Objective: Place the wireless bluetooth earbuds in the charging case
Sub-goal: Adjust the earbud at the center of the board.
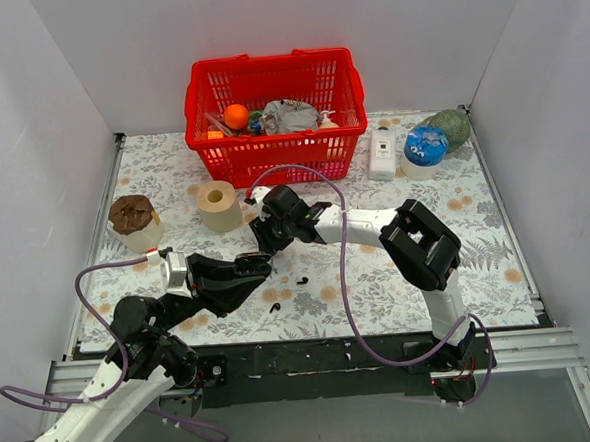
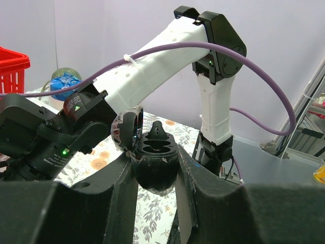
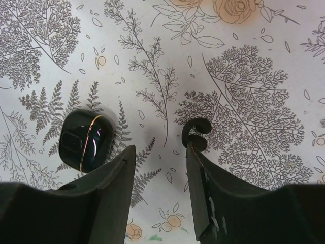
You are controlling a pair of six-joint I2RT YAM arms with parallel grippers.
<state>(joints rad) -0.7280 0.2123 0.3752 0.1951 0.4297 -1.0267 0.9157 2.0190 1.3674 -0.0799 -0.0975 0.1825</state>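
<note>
My left gripper [image 1: 261, 265] is shut on the charging case [image 2: 155, 155], held off the table with its lid [image 2: 127, 129] open and two wells showing. A small black piece [image 2: 157, 129] stands at the case's far rim; I cannot tell what it is. My right gripper [image 3: 160, 147] is open and empty, low over the table. A comma-shaped earbud [image 3: 197, 134] lies at its right fingertip. A glossy black piece with a thin gold line [image 3: 84, 141], perhaps the second bud, lies outside its left finger. Two buds show in the top view [image 1: 302, 278] [image 1: 274, 306].
A red basket [image 1: 276, 162] with odds and ends stands at the back. A tan tape roll [image 1: 217, 206] and a brown-topped cup [image 1: 135, 223] are to the left. A white device [image 1: 383, 150], a blue-lidded jar [image 1: 426, 148] and a green object [image 1: 453, 126] are at the back right.
</note>
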